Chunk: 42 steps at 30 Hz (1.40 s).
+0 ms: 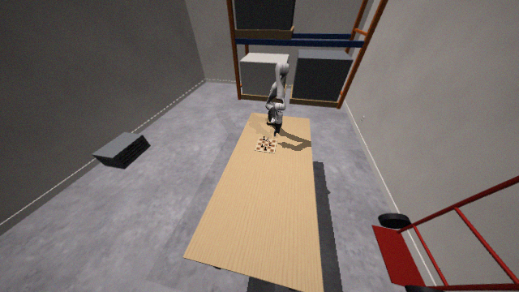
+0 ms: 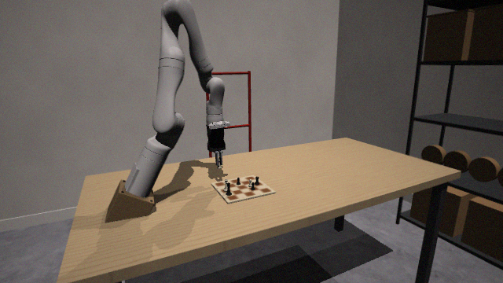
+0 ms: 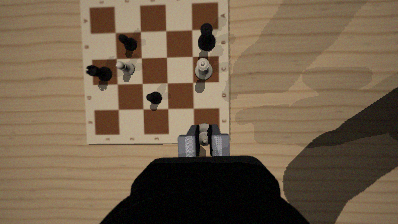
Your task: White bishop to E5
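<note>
The small chessboard lies flat on the wooden table; it also shows in the exterior view and in the top view. My gripper is shut on a small white piece, the white bishop, and holds it in the air above the board's near edge in the wrist view. In the exterior view the gripper hangs above the table just off the board's far left side. On the board stand two white pieces and several black pieces, such as one and another, all upright.
The arm's base is bolted to the table left of the board. A shelf rack with boxes stands to the right and a red cart frame behind the table.
</note>
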Motion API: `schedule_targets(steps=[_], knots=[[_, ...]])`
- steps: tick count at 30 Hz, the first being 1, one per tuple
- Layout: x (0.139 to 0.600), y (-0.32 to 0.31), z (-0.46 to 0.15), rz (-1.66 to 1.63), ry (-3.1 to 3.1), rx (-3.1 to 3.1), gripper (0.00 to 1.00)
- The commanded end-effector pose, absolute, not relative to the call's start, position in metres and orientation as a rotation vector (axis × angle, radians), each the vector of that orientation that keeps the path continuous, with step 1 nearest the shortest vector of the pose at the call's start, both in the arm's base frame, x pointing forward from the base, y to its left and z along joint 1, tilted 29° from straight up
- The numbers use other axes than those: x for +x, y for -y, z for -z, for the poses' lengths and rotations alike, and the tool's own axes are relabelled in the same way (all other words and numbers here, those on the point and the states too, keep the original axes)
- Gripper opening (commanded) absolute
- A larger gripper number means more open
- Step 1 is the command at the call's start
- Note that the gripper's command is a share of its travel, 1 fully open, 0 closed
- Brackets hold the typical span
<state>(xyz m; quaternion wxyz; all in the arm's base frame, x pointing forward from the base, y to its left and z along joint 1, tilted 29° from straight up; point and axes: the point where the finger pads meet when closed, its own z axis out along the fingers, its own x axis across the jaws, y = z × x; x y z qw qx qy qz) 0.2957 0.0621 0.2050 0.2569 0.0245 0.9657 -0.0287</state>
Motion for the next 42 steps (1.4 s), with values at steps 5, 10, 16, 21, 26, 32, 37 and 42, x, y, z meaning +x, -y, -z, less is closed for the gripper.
schedule_targets(steps=[5, 10, 16, 21, 26, 32, 37, 42], knots=[[0.299, -0.056, -0.195, 0.076, -2.630, 0.094, 0.00], [0.304, -0.055, -0.186, 0.076, -2.630, 0.094, 0.00], [0.310, -0.055, -0.176, 0.076, -2.630, 0.094, 0.00], [0.313, -0.054, -0.170, 0.076, -2.630, 0.094, 0.00], [0.316, -0.054, -0.164, 0.076, -2.630, 0.094, 0.00], [0.321, -0.053, -0.157, 0.076, -2.630, 0.094, 0.00], [0.324, -0.053, -0.151, 0.076, -2.630, 0.094, 0.00], [0.325, -0.052, -0.149, 0.076, -2.630, 0.094, 0.00]])
